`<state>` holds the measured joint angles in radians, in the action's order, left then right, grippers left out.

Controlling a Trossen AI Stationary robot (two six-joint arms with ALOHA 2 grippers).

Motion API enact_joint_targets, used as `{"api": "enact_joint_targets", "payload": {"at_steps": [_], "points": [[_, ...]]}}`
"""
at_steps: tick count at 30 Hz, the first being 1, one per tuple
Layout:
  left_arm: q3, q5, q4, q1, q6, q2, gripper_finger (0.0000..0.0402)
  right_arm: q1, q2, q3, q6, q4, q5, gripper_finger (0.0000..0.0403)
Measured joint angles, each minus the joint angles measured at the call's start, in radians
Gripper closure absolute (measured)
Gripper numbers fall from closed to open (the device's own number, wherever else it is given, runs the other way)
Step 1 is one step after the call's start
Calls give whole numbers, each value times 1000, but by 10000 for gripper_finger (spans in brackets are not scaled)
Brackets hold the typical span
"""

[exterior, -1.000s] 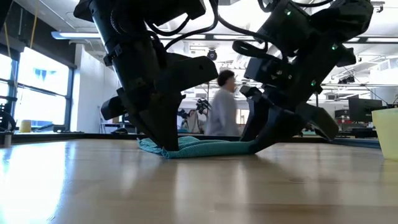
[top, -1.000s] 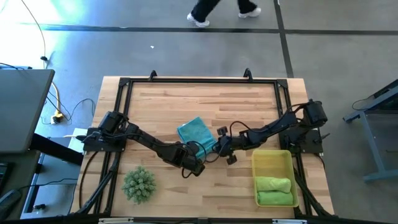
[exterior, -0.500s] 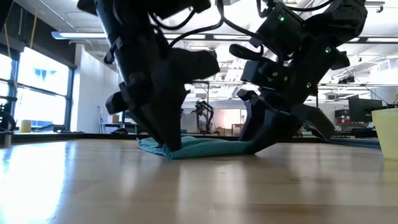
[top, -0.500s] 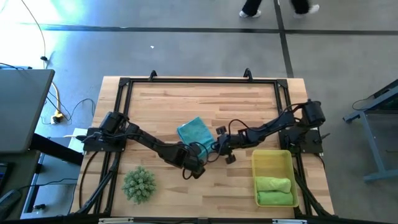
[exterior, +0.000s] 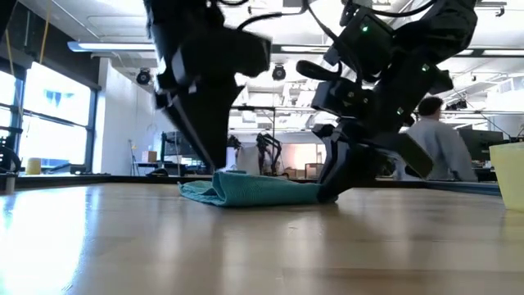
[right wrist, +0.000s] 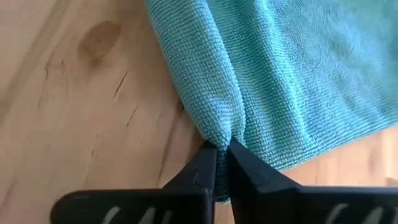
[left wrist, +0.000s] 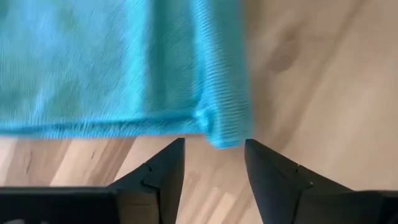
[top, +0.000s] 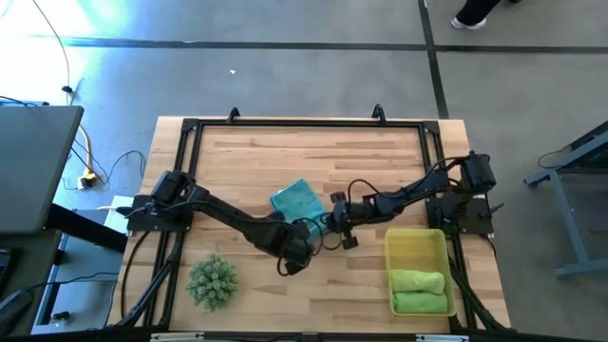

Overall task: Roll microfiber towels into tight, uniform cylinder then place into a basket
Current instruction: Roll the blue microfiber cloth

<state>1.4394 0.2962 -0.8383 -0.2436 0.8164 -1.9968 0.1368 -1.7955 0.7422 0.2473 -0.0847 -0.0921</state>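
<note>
The left tool (left wrist: 212,163) hung with fingers spread apart; just beside it, the right tool (right wrist: 222,163) stood pinched shut.

A towel (top: 298,201) lies flat near the middle of the surface (top: 247,157). My left fingers (left wrist: 163,171) stand apart just beside its near corner, touching nothing. My right fingers (right wrist: 219,165) are pinched on a fold at the towel's right edge. The basket (top: 415,246) sits at the near right corner of the surface, to the right of the towel, with two rolled towels (top: 418,291) in its near half, one behind the other. A plant-like ball (top: 212,280) rests near the front left, well apart from the towel.
</note>
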Motion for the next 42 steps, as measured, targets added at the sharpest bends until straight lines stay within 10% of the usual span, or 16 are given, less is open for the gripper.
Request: {"api": "enact_joint_targets", "payload": {"at_steps": [15,34,42], "points": [[41,221,213,-92,-269,-30,243,-185,30,-9,-591,65,690,400],[43,242,241,-62,-259,-187,250,-203,34,-6,-582,105,693,399],[37,234,226,-63,-184,-184,361,-203,34,-6,-452,98,697,365]]}}
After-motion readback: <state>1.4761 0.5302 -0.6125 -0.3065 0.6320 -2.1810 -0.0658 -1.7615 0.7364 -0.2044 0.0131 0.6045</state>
